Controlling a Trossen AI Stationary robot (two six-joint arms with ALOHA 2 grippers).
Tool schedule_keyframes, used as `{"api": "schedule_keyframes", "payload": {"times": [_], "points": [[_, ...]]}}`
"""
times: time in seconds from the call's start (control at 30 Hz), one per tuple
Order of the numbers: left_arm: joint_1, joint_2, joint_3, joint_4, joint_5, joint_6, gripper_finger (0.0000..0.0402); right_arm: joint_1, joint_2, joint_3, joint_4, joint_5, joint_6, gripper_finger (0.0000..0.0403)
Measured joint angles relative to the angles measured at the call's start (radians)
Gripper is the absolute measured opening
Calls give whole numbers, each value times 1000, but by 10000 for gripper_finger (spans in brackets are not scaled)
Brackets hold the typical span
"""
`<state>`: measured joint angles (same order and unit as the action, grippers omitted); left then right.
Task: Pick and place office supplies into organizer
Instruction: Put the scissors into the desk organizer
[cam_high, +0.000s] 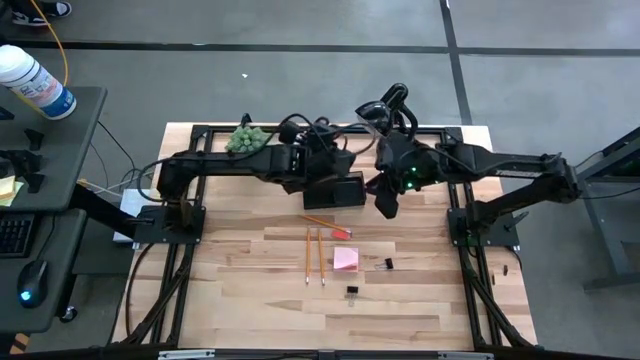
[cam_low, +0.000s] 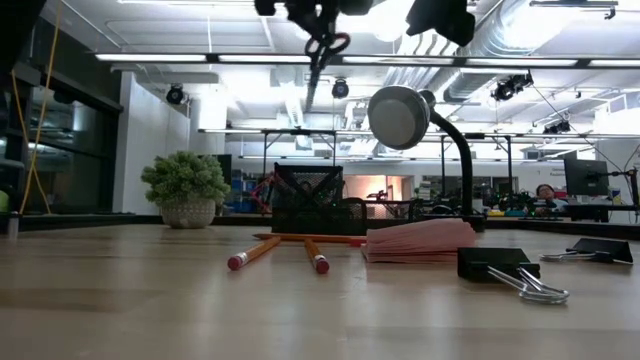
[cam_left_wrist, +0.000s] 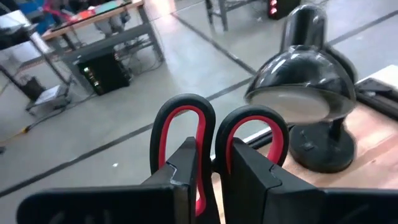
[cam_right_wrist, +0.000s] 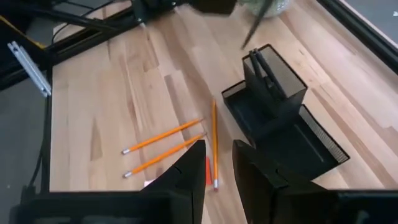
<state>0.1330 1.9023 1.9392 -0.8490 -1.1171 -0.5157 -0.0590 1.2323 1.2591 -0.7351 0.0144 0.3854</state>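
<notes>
Placement step: the left claw (cam_left_wrist: 211, 180) grips the red-handled scissors (cam_left_wrist: 217, 134) directly above the organizer (cam_right_wrist: 280, 118) — next, lower them blades-first into its tall compartment, then release; the right claw (cam_right_wrist: 217, 168) waits beside, slightly parted, empty.

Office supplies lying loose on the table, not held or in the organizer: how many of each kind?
Pencils: 3
Sticky-note pad: 1
Binder clips: 2
Eraser: 1
Total: 7

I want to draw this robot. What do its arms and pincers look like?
Both arms are dark, nearly black, built from chunky jointed segments with black cables looping over them. The right arm has a small green light near its wrist. The left pincer and right pincer each have two flat, blocky black fingers.
</notes>
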Motion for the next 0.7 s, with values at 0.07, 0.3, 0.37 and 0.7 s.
{"api": "schedule_keyframes", "payload": {"times": [0.07, 0.3, 0.37, 0.7], "points": [[0, 16, 6, 53, 0, 36, 49, 14, -4, 0, -4, 0, 3, 74], [32, 51, 2, 39, 12, 52, 59, 59, -11, 0, -10, 5, 56, 74], [38, 67, 3, 54, 14, 52, 60, 71, -11, 0, -12, 6, 63, 74], [44, 95, 2, 123, 18, 120, 58, 124, -11, 0, -15, 7, 87, 74]]}}
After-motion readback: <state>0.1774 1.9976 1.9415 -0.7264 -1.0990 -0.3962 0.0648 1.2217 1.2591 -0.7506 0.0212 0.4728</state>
